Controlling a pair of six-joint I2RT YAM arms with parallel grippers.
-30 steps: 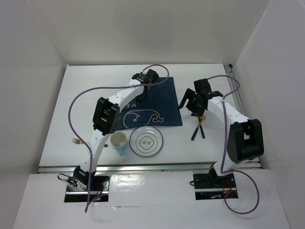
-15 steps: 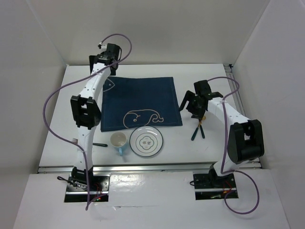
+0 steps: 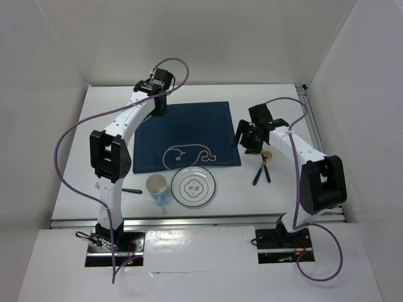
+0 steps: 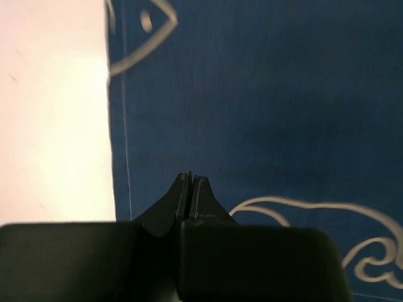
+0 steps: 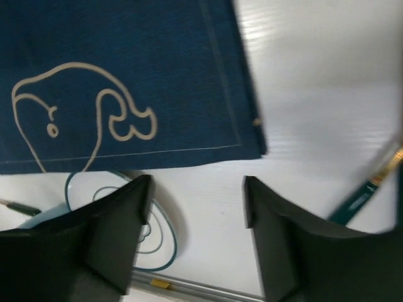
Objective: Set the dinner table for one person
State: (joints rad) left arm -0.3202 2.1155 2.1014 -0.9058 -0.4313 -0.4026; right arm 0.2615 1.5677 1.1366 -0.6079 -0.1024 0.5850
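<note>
The white dinner table point(image 3: 283, 189) carries a navy whale-print placemat point(image 3: 195, 129) lying flat at its middle. A white plate with a teal pattern point(image 3: 194, 186) and a cup with a blue handle point(image 3: 157, 185) stand in front of the mat. Green-handled cutlery point(image 3: 261, 170) lies to the mat's right. My left gripper point(image 3: 158, 107) is shut and empty over the mat's back-left corner; in the left wrist view its gripper point(image 4: 191, 176) hovers over the mat point(image 4: 264, 113). My right gripper point(image 3: 247, 139) is open and empty beside the mat's right edge; the right wrist view point(image 5: 196, 189) shows it above bare table.
A fork point(image 3: 98, 186) and a dark slim utensil point(image 3: 131, 190) lie at the front left by the left arm. A metal rail point(image 3: 201, 218) runs along the front edge. White walls enclose the table on three sides. The right wrist view shows the plate point(image 5: 154, 226) and a green handle point(image 5: 356, 200).
My left gripper left the mat's middle, swung out past the back-left corner, then returned over that corner. The mat now lies flat. My right gripper shifted slightly left.
</note>
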